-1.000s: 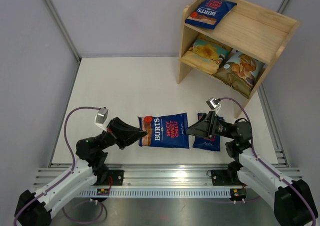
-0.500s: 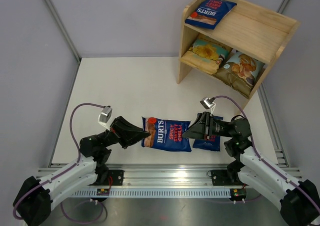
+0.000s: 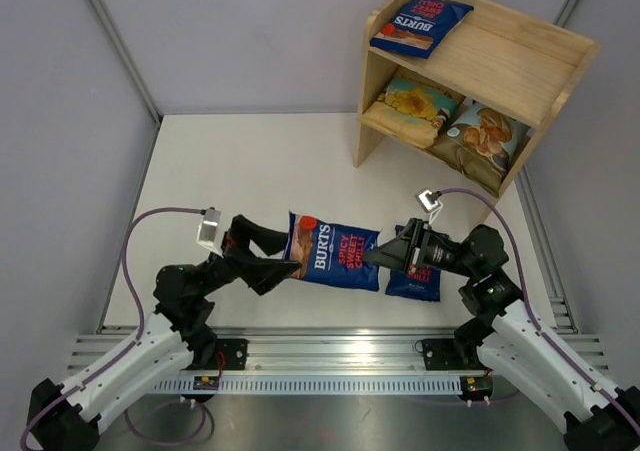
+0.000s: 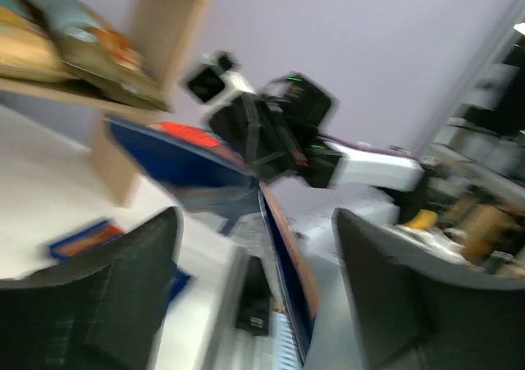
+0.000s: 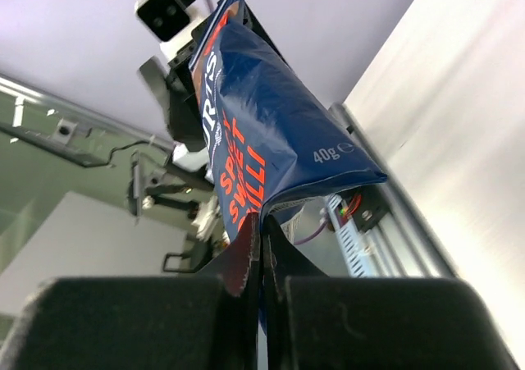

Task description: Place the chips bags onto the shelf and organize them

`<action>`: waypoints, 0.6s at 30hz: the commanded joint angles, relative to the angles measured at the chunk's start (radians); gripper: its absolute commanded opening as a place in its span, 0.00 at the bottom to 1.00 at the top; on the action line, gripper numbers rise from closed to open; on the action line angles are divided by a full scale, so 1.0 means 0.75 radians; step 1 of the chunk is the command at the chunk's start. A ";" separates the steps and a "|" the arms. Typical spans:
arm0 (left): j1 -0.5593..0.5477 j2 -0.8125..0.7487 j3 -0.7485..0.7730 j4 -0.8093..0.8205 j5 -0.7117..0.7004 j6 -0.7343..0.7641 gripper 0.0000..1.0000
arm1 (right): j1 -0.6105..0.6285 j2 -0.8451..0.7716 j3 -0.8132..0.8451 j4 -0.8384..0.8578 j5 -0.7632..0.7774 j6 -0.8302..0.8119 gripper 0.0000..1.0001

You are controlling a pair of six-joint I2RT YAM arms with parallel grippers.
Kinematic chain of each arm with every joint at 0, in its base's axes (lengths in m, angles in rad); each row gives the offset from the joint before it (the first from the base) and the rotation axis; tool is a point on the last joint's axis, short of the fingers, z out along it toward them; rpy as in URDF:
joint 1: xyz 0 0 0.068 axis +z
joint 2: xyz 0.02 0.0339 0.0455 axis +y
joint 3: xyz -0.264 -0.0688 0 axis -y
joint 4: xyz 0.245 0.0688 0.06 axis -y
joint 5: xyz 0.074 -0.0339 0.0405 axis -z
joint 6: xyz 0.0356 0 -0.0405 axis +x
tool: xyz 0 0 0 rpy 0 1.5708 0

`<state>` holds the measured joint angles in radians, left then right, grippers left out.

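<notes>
A dark blue Burts chips bag (image 3: 335,254) hangs above the table between my two grippers. My right gripper (image 3: 372,258) is shut on its right edge, with the fingertips (image 5: 250,259) pinching the bag's (image 5: 262,116) seam. My left gripper (image 3: 278,255) is open around the left edge. That edge (image 4: 287,255) runs between the spread fingers (image 4: 107,304) without touching them. A second dark blue bag (image 3: 415,279) lies on the table under my right arm. The wooden shelf (image 3: 520,56) stands at the back right, with a blue bag (image 3: 420,23) on top and a tan-yellow bag (image 3: 415,106) and a light blue bag (image 3: 485,136) below.
Grey walls enclose the white table (image 3: 250,171). A metal rail (image 3: 330,356) runs along the near edge by the arm bases. The right half of the shelf's top tier (image 3: 505,61) is bare wood.
My left gripper has opened and let go of the bag's left edge. My right gripper has shut on the right edge. The bag has shifted slightly right and tilted.
</notes>
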<state>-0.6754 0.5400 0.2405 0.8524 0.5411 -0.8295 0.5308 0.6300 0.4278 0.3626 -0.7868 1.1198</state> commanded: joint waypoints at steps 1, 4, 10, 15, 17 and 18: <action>-0.006 -0.149 0.172 -0.606 -0.365 0.236 0.96 | 0.010 -0.044 0.139 -0.241 0.173 -0.196 0.00; -0.006 -0.243 0.280 -1.003 -0.708 0.257 0.99 | 0.010 -0.036 0.225 -0.342 0.304 -0.252 0.00; -0.006 -0.295 0.456 -1.570 -1.157 0.249 0.99 | 0.010 0.027 0.427 -0.432 0.527 -0.272 0.00; -0.006 -0.176 0.685 -1.879 -1.196 0.380 0.99 | 0.010 0.133 0.681 -0.526 0.781 -0.262 0.00; -0.006 -0.145 0.757 -2.017 -1.224 0.415 0.99 | 0.010 0.197 0.811 -0.571 0.934 -0.254 0.00; -0.006 -0.147 0.802 -2.050 -1.255 0.421 0.99 | 0.006 0.219 0.851 -0.584 0.979 -0.256 0.00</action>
<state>-0.6762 0.4133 0.7418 -0.5011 -0.2943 -0.5865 0.5312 0.7578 0.9443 -0.0525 -0.2504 0.9405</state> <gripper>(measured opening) 0.988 0.011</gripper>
